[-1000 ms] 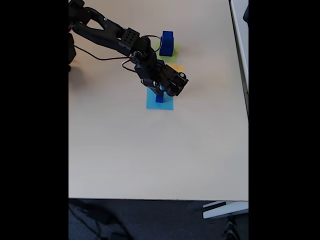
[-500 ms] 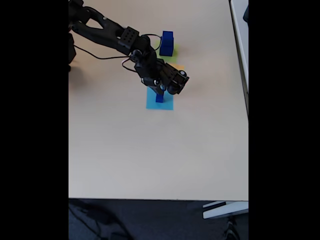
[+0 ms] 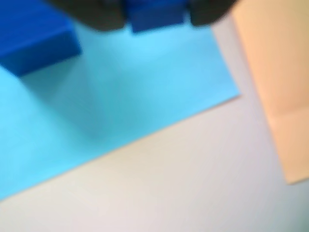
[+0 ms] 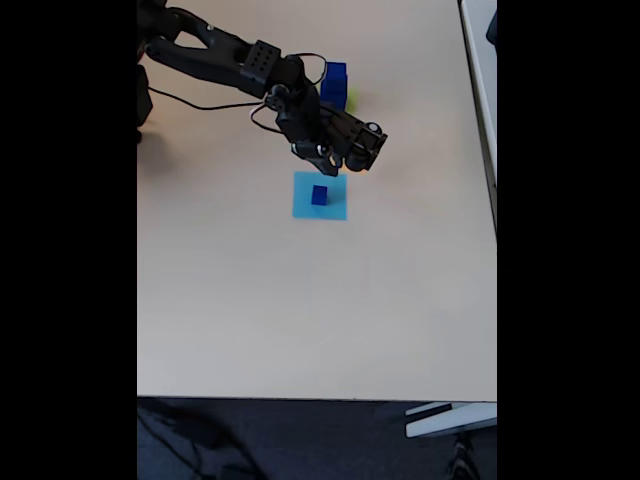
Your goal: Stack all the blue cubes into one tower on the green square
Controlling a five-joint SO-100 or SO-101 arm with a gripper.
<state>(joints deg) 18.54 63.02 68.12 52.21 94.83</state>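
Gripper (image 3: 154, 20) at the top edge of the wrist view, its two dark fingers (image 3: 99, 14) clamped on the sides of a tiny blue cube (image 3: 157, 12); the picture is blurred, so the exact line of contact cannot be told. In the fixed view the gripper (image 4: 338, 165) hangs over the far edge of the light-blue square (image 4: 320, 205), at the end of a black arm (image 4: 230, 60) that reaches in from the tabletop's far left corner. A thin black cable (image 4: 200, 105) loops beside the arm.

A second small blue cube (image 4: 319, 195) sits on the light-blue square, near its middle, apart from the gripper. The wrist view shows this same cube (image 3: 36, 41) at upper left, resting on the light-blue square (image 3: 120, 106).

An orange square (image 3: 275, 72) lies just beside the light-blue one, with a strip of bare tabletop (image 3: 193, 183) between them.

A blue stack (image 4: 335, 78) stands on the green square (image 4: 350, 100), toward the far edge of the tabletop (image 4: 300, 300) and beyond the gripper. The arm covers its left side, and how many cubes it holds cannot be told. The green square shows as a narrow strip at the right of the stack's foot.

The near half of the tabletop is plain beige.
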